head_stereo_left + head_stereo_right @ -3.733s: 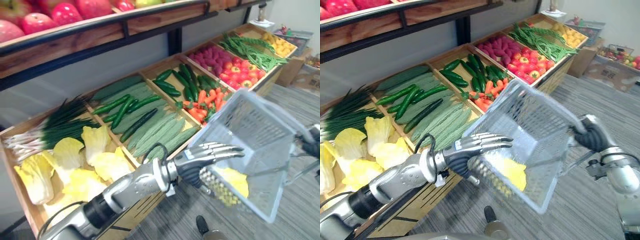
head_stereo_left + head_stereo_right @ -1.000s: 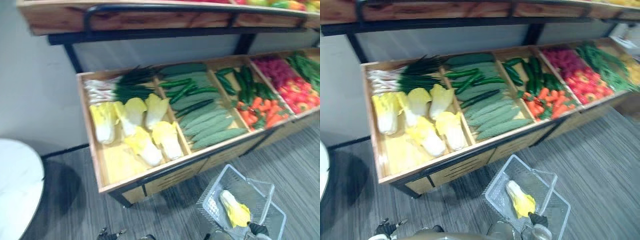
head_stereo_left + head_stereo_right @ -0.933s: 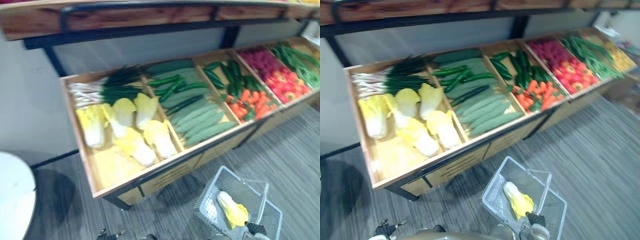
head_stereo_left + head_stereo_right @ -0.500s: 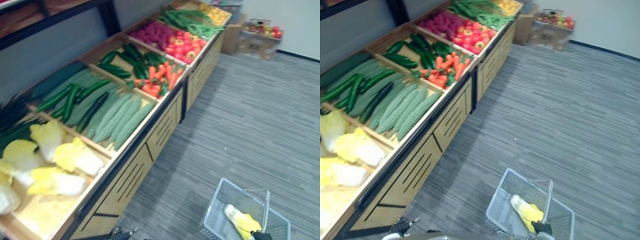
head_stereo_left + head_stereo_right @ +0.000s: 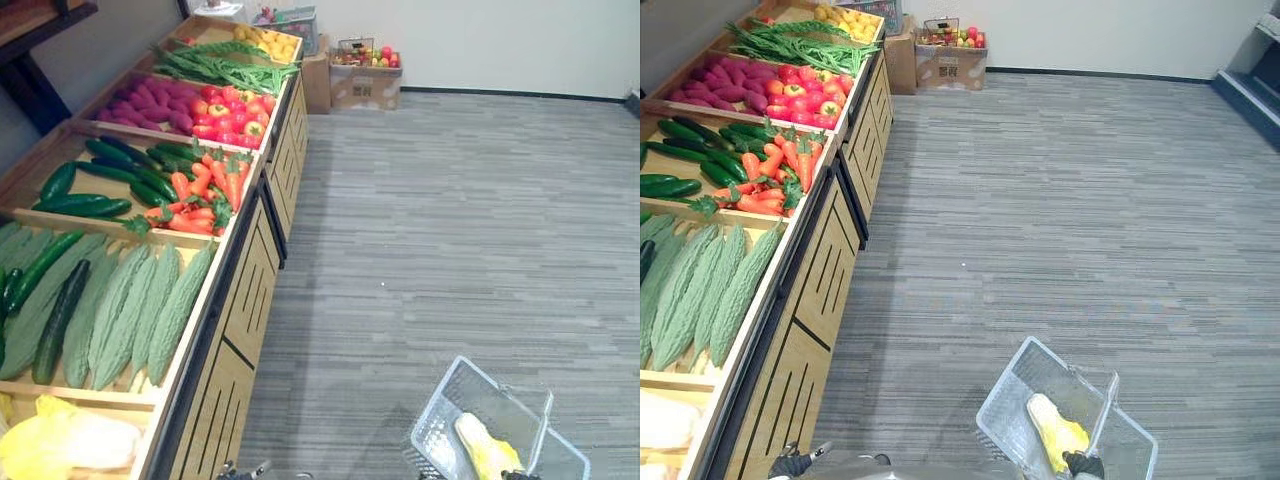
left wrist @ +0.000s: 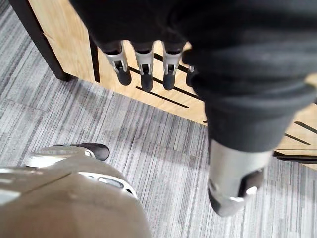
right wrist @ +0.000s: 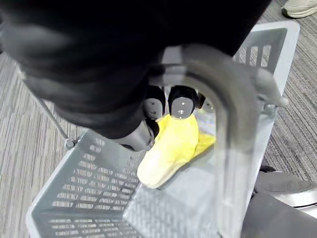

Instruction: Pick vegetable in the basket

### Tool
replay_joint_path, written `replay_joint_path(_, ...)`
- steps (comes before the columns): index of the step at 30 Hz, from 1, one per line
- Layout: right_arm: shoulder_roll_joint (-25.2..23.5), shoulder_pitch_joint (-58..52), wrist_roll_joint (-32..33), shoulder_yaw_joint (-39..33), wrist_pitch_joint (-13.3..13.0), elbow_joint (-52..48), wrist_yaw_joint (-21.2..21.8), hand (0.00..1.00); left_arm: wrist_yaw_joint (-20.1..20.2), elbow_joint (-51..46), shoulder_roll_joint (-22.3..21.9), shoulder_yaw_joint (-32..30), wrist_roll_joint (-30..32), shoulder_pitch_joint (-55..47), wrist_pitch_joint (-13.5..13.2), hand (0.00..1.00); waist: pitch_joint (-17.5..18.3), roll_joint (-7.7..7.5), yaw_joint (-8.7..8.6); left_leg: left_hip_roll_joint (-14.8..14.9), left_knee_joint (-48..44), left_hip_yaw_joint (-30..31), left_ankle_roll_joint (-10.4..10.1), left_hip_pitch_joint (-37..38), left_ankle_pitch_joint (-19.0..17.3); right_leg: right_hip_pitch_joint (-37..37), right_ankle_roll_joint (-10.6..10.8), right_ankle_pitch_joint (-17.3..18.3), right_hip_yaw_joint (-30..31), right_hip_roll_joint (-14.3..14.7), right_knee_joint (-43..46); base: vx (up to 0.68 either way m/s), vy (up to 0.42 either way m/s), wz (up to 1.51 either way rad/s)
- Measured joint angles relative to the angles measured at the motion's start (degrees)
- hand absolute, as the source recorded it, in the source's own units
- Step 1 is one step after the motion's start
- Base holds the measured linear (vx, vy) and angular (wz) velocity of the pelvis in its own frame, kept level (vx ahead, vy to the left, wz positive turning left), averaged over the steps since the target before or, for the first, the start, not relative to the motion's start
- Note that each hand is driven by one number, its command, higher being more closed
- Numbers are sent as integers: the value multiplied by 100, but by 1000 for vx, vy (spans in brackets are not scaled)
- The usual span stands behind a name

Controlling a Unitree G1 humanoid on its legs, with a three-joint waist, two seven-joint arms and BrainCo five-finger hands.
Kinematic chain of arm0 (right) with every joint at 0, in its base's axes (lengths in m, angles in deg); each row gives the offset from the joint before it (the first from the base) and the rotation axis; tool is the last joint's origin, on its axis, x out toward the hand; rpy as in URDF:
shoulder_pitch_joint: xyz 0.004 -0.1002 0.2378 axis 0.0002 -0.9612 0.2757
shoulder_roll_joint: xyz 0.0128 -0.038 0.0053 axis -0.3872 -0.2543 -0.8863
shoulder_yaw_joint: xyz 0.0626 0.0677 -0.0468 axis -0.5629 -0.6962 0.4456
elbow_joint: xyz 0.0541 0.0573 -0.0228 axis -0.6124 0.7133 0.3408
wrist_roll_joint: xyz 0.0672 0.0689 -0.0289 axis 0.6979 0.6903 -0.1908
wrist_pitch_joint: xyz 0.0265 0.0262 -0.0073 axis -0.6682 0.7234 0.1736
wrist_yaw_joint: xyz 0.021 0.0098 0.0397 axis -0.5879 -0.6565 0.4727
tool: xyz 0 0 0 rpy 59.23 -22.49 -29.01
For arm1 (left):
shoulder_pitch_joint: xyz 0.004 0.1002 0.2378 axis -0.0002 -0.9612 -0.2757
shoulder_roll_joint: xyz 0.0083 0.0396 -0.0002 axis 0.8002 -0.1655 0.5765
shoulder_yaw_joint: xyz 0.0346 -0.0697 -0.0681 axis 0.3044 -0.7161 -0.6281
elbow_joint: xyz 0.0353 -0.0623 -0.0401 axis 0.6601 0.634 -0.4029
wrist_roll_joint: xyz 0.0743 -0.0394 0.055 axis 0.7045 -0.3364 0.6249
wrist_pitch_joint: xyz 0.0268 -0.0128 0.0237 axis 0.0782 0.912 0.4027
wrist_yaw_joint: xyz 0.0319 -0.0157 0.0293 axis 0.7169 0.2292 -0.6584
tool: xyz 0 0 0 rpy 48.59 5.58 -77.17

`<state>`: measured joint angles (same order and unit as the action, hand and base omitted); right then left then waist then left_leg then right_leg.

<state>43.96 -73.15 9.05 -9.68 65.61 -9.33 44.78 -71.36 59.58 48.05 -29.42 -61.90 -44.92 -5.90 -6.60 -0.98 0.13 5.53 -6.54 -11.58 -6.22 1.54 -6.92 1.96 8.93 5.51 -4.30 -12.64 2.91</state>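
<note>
A blue-grey plastic basket (image 5: pixel 1012 415) hangs low at my right side above the grey floor. In it lies one yellow-white cabbage (image 5: pixel 1058 432), also seen close up as the cabbage (image 7: pixel 171 148) on the basket's bottom. My right hand (image 7: pixel 181 106) is curled round the basket's handle (image 7: pixel 233 148); in the right eye view the hand (image 5: pixel 1083 464) sits at the basket's near rim. My left hand (image 6: pixel 144 62) hangs by my side with straight fingers, holding nothing, next to the wooden front of the stand.
A long wooden produce stand (image 5: pixel 225 330) runs along my left, with bitter gourds (image 5: pixel 130 310), cucumbers (image 5: pixel 75 205), carrots (image 5: pixel 200 195) and red peppers (image 5: pixel 225 110) in bins. Cardboard boxes (image 5: pixel 365 85) stand by the far wall. Grey floor (image 5: pixel 1060 230) stretches ahead and right.
The view has swung right along the stand, away from the cabbages. The basket with its cabbage stays hanging from my right hand; my left hand, earlier at the raised basket, now hangs down.
</note>
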Motion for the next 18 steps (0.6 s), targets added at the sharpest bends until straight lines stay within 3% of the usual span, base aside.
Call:
replay_joint_path(5,107,-135,123,-274,-59,-8,4,100,45,71,-113,21,4,-19,2,0,124,222,-26,-31,467,-27,31,111,228,-163,22,-11,31,21,1,-49,-30,-6)
replay_joint_path(13,32,-56,181,-316,-17,69,116,100,92,74,-13,244,2,2,-1,0,138,100,-60,36,493,-116,-38,175,160,-216,-10,36,108,91,145,34,-9,-7)
replay_joint_path(15,23,16,224,-309,-1,105,120,100,90,72,5,224,0,-3,2,0,89,111,-45,160,96,-182,-89,117,-126,-277,-67,255,113,129,483,93,-51,-16)
replay_joint_path(16,18,4,254,-269,4,104,121,100,91,60,9,221,-8,-56,7,0,35,213,-32,416,-479,-180,-236,-11,-402,-290,-266,527,19,257,820,122,-119,0)
replay_joint_path(17,-35,19,335,-262,8,111,126,100,105,24,26,180,-8,-64,4,0,32,69,-18,477,-1199,-86,-301,-285,-444,-305,-324,717,-45,246,1011,101,-131,9)
replay_joint_path(18,-65,33,369,-264,17,117,127,100,109,-60,33,50,-8,-63,0,0,-26,28,-18,557,-1854,46,-351,-581,-425,-291,-268,838,-60,244,1142,78,-157,15)
